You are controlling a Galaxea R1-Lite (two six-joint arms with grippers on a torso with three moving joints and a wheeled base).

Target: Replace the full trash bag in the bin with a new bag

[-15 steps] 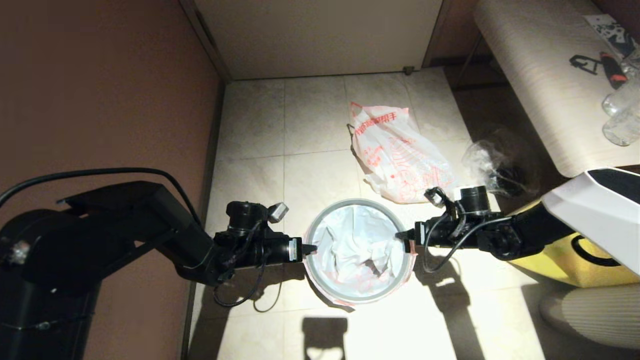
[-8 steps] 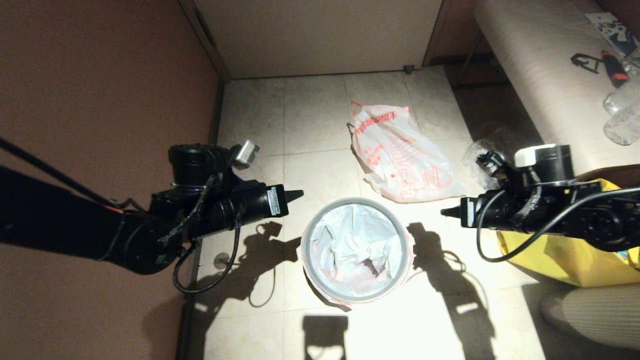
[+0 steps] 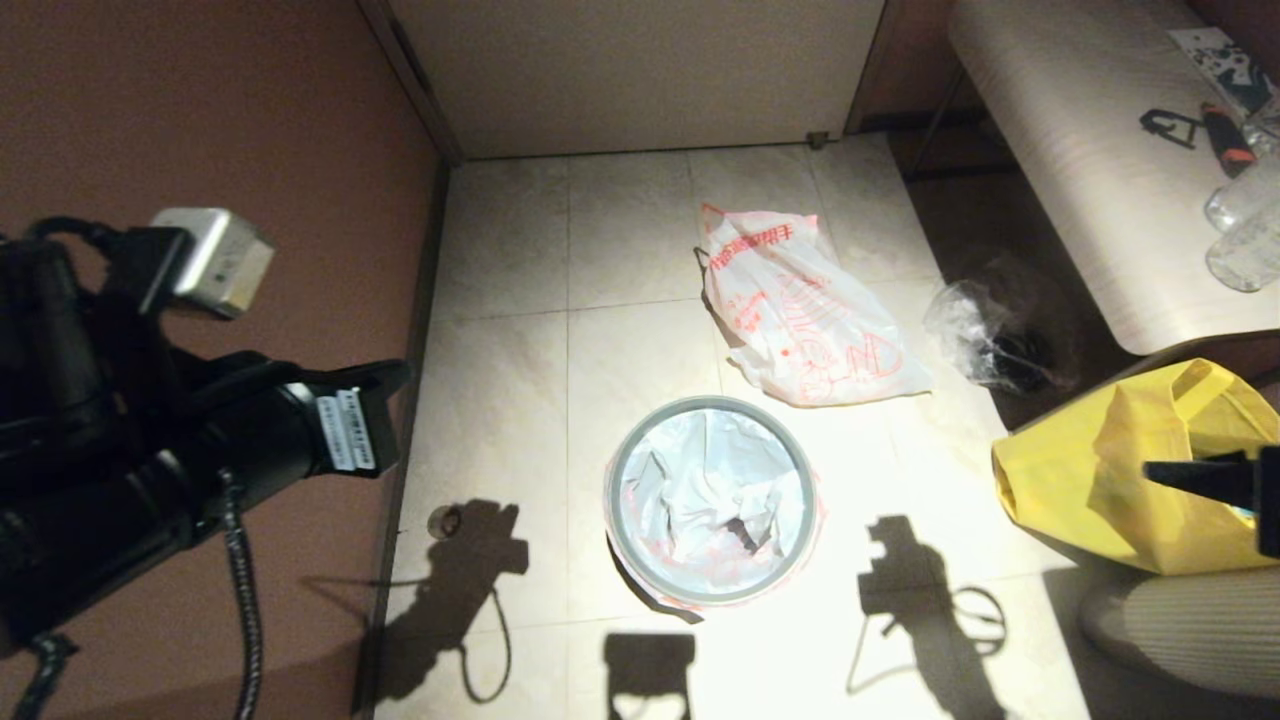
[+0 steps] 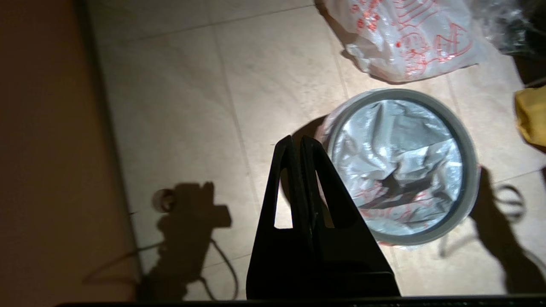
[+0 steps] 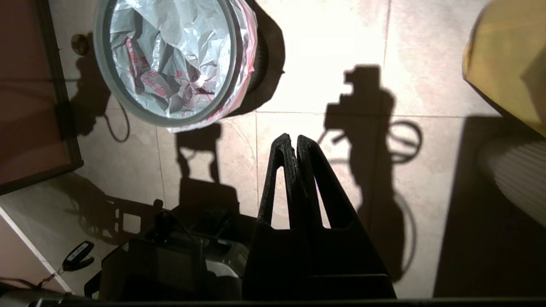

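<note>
The bin point(image 3: 710, 404) stands on the tiled floor, its grey hoop rim clamped over the new bag point(image 3: 712, 488), a cloudy-white liner crumpled inside with red edges spilling over the rim. Behind the bin lies the full trash bag point(image 3: 800, 320), white with red print, flat on the tiles. My left gripper point(image 3: 398, 372) hangs shut high at the far left by the wall. My right gripper point(image 3: 1152, 470) is shut at the right edge, in front of the yellow tote. The left wrist view shows the shut gripper point(image 4: 296, 140) beside the bin point(image 4: 468, 170); the right wrist view shows its gripper point(image 5: 290, 138) well away from the bin point(image 5: 170, 121).
A yellow tote point(image 3: 1090, 470) sits on the floor right of the bin. A small clear wrinkled bag point(image 3: 972, 325) lies beside the full bag. A pale table point(image 3: 1080, 150) with bottles point(image 3: 1240, 230) stands at the back right. A brown wall point(image 3: 200, 120) closes the left side.
Both grippers have left the bin's rim, rising and drawing outward: the left to the far left, the right to the right edge. The liner stays in the bin.
</note>
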